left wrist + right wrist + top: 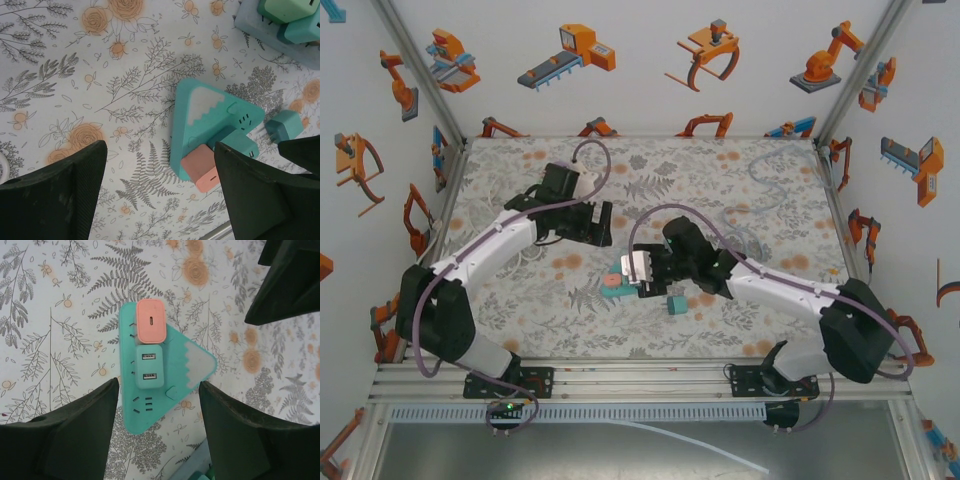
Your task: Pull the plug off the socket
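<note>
Right gripper [159,390]: jaws standing wide apart, gripping nothing, hovering over the triangular teal socket [200,365] at centre frame and flanking its lower corner. Pink plug [151,320] and teal plug [149,367] are sitting in the socket. Left gripper [160,150]: gaping wide, empty, hanging above the floral table [75,75].
</note>
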Motion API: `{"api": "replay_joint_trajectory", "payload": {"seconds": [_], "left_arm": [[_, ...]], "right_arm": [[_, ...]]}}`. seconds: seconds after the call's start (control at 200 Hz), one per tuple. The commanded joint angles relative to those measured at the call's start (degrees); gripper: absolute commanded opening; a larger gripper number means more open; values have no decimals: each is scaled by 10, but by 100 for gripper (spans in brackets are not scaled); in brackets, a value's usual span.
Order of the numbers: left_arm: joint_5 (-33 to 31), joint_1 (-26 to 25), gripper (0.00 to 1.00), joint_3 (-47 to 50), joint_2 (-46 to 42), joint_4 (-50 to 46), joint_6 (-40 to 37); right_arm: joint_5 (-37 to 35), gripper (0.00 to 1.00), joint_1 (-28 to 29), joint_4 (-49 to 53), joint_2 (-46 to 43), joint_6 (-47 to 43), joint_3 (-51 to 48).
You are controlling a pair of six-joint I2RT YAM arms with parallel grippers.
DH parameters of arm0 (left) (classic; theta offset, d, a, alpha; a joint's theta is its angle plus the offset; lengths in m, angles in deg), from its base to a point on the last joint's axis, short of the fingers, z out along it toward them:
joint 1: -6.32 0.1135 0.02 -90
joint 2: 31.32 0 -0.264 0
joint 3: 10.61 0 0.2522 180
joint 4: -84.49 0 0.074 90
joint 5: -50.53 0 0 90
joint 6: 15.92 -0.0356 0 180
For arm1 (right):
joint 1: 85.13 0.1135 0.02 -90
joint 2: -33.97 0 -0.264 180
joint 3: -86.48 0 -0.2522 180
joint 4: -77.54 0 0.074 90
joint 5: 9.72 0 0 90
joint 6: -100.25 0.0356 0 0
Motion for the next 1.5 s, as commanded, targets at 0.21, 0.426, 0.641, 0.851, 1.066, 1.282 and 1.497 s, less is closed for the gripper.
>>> {"api": "replay_joint_trajectory", "payload": {"seconds": [0.21,0.426,0.641,0.851,1.066,1.282,1.497], "left_arm": [[14,0,76,-15,77,-4,13],[22,-22,72,6,102,22,35],[28,-43,72,3,136,25,47],[16,-47,70,-2,156,15,49],[-34,-57,66,-14,186,-24,49],[-54,-58,64,-18,202,-36,47],[-95,-58,63,-23,200,-46,39]], "right_arm": [[23,57,0,-62,84,-2,16],[35,49,0,-95,115,15,13],[45,42,0,-87,132,15,19],[49,38,0,-83,134,15,21],[55,33,1,-55,131,3,36],[68,30,0,-40,114,8,44],[94,24,-10,-75,109,52,43]]}}
